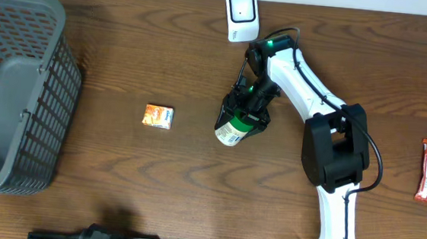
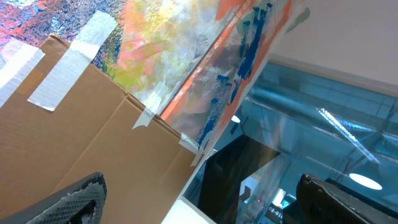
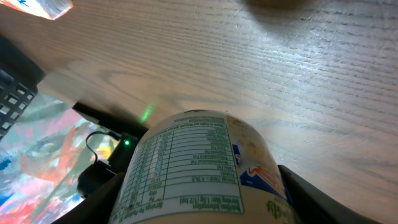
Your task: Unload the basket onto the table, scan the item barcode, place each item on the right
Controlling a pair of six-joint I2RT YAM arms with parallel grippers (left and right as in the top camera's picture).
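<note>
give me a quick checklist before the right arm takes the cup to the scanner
1. Right gripper closed on the cup: ok.
2. Barcode facing outward: cannot tell; the right wrist view shows only the nutrition panel.
3. Scanner in sight at the top of the overhead view, apart from the cup: ok.
4. Orange box lies apart from the cup: ok.
5. Left gripper open, holding nothing: ok.

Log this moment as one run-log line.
right end effector: shut on container | container: nutrition label toward wrist camera, apart from scanner | left end effector: open, empty
</note>
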